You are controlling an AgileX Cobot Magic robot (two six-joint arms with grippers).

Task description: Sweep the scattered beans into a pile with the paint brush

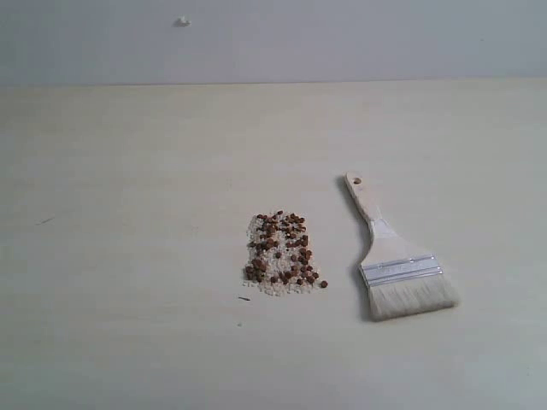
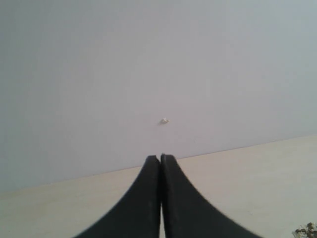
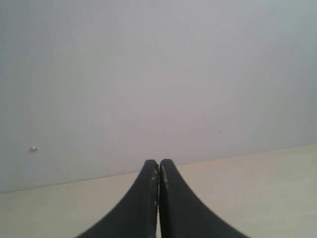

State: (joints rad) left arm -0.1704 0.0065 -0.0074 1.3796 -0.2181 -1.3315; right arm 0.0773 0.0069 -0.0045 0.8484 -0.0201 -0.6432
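Reddish-brown beans (image 1: 282, 254) lie mixed with whitish crumbs in a loose patch near the middle of the table in the exterior view; one edge of the beans (image 2: 307, 230) shows in the left wrist view. The paint brush (image 1: 393, 254) lies flat to their right, its wooden handle pointing away and its off-white bristles toward the front. Neither arm appears in the exterior view. My left gripper (image 2: 160, 156) is shut with nothing between its black fingers. My right gripper (image 3: 158, 161) is likewise shut and holds nothing. Both point over the table toward the wall.
The pale table (image 1: 128, 256) runs back to a grey wall (image 1: 342, 38) that carries a small white mark (image 1: 182, 21). A tiny dark speck (image 1: 244, 298) lies just in front of the beans.
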